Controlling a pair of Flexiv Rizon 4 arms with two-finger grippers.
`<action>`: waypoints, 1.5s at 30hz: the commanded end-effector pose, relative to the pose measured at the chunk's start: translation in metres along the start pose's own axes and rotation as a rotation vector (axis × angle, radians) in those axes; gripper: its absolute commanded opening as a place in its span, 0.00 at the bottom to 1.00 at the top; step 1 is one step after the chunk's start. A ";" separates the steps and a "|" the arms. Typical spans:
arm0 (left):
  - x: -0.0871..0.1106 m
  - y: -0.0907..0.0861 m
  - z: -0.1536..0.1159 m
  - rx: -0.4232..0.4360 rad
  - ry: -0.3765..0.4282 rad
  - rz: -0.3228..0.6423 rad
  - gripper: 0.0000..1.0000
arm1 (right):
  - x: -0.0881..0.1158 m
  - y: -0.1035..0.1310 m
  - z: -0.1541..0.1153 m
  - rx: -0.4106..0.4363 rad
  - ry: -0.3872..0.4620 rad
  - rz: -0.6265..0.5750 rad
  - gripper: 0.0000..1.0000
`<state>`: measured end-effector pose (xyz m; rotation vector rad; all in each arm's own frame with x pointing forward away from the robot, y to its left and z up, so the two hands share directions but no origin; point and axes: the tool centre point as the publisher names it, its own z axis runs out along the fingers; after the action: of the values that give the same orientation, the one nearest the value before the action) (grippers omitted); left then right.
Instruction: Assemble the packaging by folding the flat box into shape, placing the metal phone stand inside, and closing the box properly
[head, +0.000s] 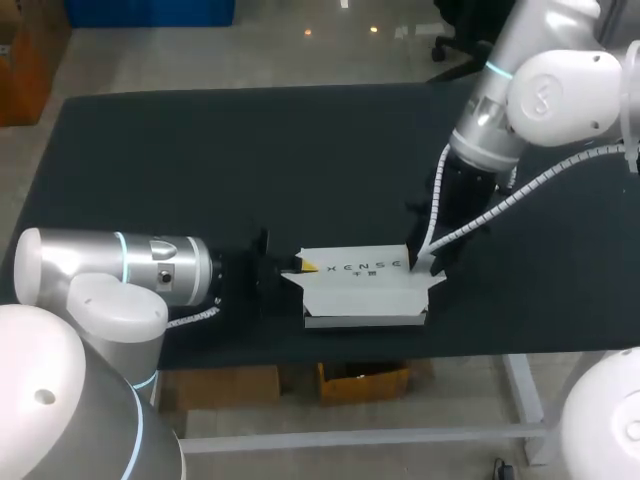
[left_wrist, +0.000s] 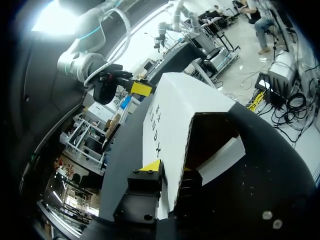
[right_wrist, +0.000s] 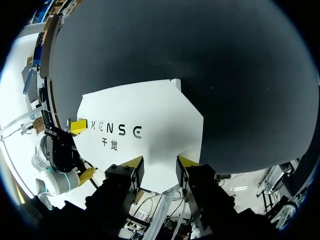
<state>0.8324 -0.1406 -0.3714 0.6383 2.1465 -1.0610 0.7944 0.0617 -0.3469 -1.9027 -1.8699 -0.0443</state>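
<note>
One white box (head: 360, 290) on a black table (head: 200, 150), left gripper (left_wrist: 168, 168) clamping its wall, right gripper (right_wrist: 160, 162) parted at its other end

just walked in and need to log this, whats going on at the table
Two arms are working on a white box near the front edge of the table. The left gripper pinches the box's top wall at its open end, one finger outside and one inside, beside a flap that hangs open. The right gripper is open, tips down at the other end. The box is folded up but not closed. No phone stand is in view.
</note>
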 end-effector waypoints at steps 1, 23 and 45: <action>0.009 0.003 -0.001 0.006 -0.009 0.002 0.13 | -0.002 -0.001 0.003 -0.001 0.003 -0.001 0.39; 0.007 0.000 -0.027 0.014 -0.061 0.015 0.36 | -0.001 0.000 0.006 -0.037 -0.014 -0.034 0.39; 0.008 -0.002 -0.092 -0.035 -0.147 -0.005 0.45 | 0.001 -0.002 0.007 -0.037 -0.015 -0.033 0.39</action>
<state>0.8077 -0.0775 -0.3447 0.5312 2.0499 -1.0357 0.7915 0.0645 -0.3515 -1.9008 -1.9224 -0.0762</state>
